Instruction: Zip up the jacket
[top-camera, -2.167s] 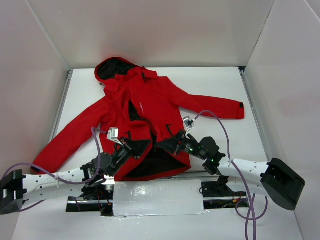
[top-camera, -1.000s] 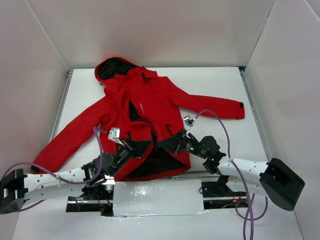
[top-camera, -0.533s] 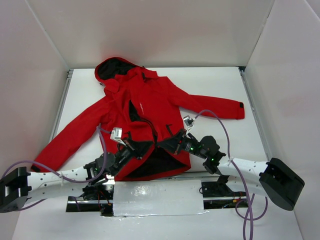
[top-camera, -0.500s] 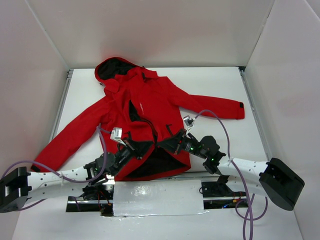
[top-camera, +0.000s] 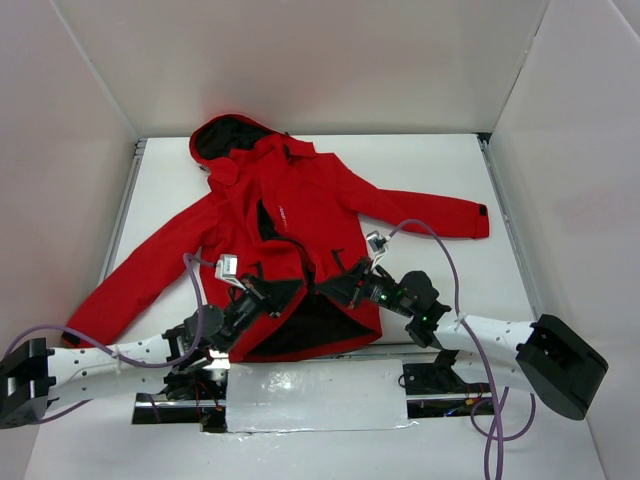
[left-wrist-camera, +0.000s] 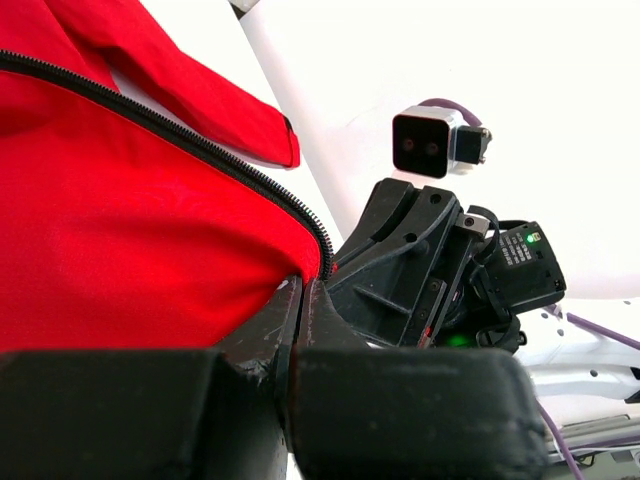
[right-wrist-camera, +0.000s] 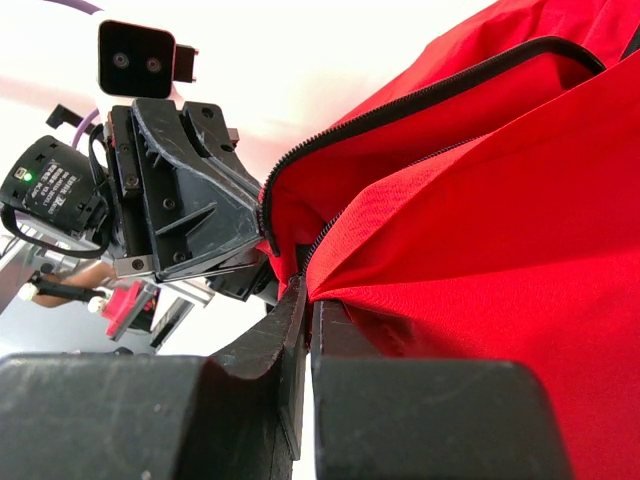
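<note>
The red hooded jacket (top-camera: 290, 215) lies face up on the white table, hood at the far end, its front open below the chest so the dark lining shows. My left gripper (top-camera: 283, 294) is shut on the bottom corner of one front panel, beside its black zipper teeth (left-wrist-camera: 200, 150). My right gripper (top-camera: 335, 287) is shut on the bottom corner of the other panel (right-wrist-camera: 470, 230), where its zipper (right-wrist-camera: 400, 105) ends. Both grippers hold the two hem corners close together, facing each other, a little above the table. In the left wrist view the right gripper (left-wrist-camera: 420, 270) fills the space just beyond the jacket (left-wrist-camera: 120, 230).
White walls enclose the table on three sides (top-camera: 300, 60). The jacket's sleeves stretch out to the left (top-camera: 130, 285) and to the right (top-camera: 440, 215). A shiny metal strip (top-camera: 315, 395) runs along the near edge between the arm bases. Purple cables loop off both arms.
The left arm has shifted slightly left and back, with the hem corner still in its grip. The right arm and the jacket have stayed almost still.
</note>
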